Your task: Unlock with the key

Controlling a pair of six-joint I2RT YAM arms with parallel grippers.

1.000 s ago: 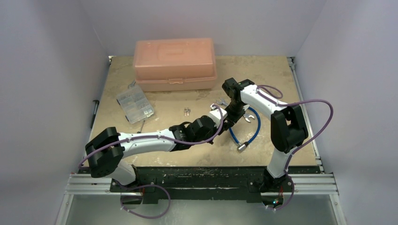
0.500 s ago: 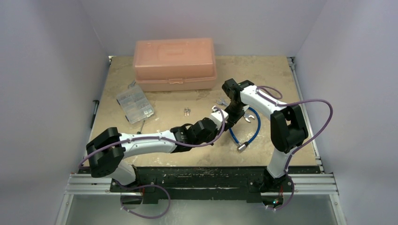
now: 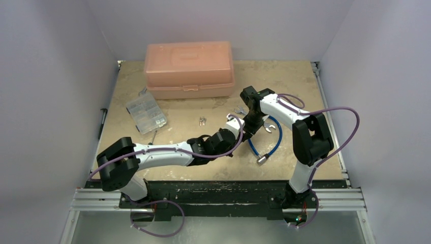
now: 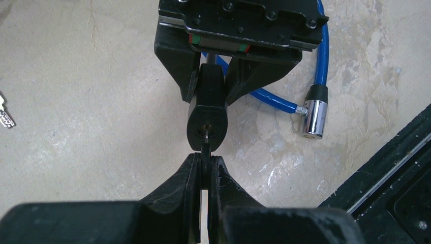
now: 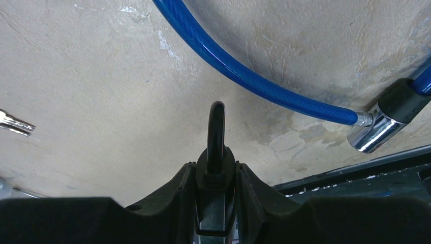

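Note:
My left gripper point(image 4: 205, 158) is shut on the key point(image 4: 205, 152), gripping its black head edge-on; the short metal blade point(image 4: 207, 136) sits in the keyhole at the bottom face of the black padlock point(image 4: 207, 109). My right gripper point(image 5: 215, 165) is shut on the padlock point(image 5: 215, 170), with its black shackle point(image 5: 215, 129) sticking out past the fingertips. In the top view the two grippers meet near the table's middle right, left point(image 3: 243, 129) and right point(image 3: 250, 126), and the lock and key are hidden between them.
A blue cable lock point(image 3: 268, 140) with a chrome end point(image 4: 313, 117) lies under and beside the right gripper. A bunch of bare silver keys point(image 3: 202, 121) lies to the left. A clear parts box point(image 3: 146, 112) and a pink case point(image 3: 189, 68) stand further back.
My left arm has pushed a little further right toward the right gripper. The right arm has barely moved.

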